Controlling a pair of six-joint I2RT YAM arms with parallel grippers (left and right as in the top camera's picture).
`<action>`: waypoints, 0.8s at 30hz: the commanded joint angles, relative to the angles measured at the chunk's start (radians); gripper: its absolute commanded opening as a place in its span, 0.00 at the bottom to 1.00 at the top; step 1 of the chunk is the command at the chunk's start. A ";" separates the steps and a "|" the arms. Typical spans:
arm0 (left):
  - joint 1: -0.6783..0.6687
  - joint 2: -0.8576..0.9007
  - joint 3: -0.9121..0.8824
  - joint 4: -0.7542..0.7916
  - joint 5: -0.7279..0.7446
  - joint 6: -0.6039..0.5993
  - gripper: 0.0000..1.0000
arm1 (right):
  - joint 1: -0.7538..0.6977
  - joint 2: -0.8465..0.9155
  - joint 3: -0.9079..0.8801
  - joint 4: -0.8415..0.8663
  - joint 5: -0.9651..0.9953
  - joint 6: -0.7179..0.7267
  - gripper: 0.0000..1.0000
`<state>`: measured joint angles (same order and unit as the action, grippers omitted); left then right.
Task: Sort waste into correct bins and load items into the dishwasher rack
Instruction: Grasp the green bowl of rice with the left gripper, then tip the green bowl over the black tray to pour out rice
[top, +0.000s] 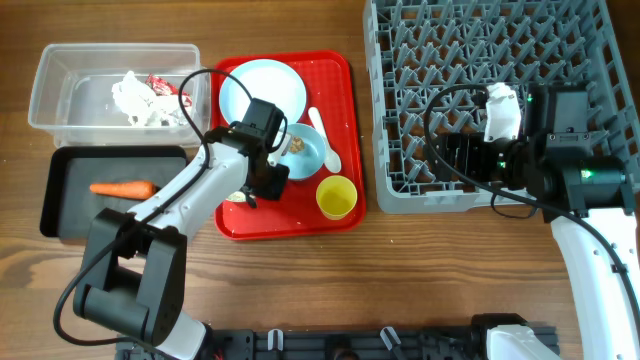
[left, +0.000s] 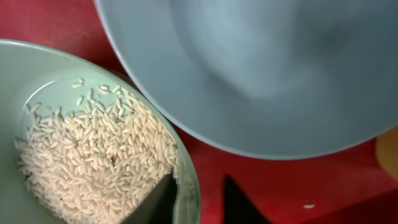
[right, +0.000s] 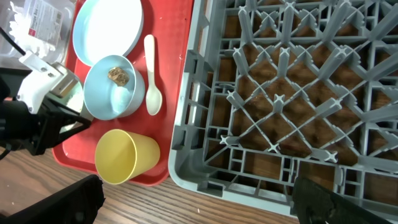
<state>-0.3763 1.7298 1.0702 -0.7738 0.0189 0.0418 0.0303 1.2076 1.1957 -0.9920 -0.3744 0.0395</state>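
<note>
**Grasp relation.** We find the left pincer set over the near rim of the pale green bowl. One finger is inside against the loose white rice and the other is outside over the red tray. The jaws stand narrow. A sliver of red shows between the rim and the outer finger, so we cannot tell whether the rim is clamped.

**Position.** The pale green bowl sits on the red tray, just beside the light blue bowl. In the wrist view its body lies to the left of the pincer. The left arm is on it. The right pincer hangs released, jaws wide, over the dishwasher rack, well apart from the tray.

**Orientation.** The bowl is round and has no long axis. It stands upright with the mouth up, and the rice is heaped toward the gripped side.

**Judgement for the coming move.**
- The black tray already holds the carrot, so we take it as the destination for the rice.
- It lies on the desk to the robot's left of the red tray, with its long axis running left to right.
- We would carry the bowl level in that direction before tipping it.
</note>
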 joint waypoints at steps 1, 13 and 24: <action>0.000 0.006 -0.016 0.003 -0.013 0.003 0.07 | 0.004 0.006 0.006 0.000 -0.019 -0.010 1.00; 0.004 -0.044 0.021 -0.078 -0.020 -0.122 0.04 | 0.004 0.006 0.006 -0.004 -0.019 -0.010 1.00; 0.045 -0.314 0.150 -0.177 0.066 -0.265 0.04 | 0.004 0.006 0.006 -0.008 -0.019 -0.011 1.00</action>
<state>-0.3702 1.5208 1.1938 -0.9367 0.0280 -0.1612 0.0303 1.2076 1.1957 -0.9958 -0.3744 0.0395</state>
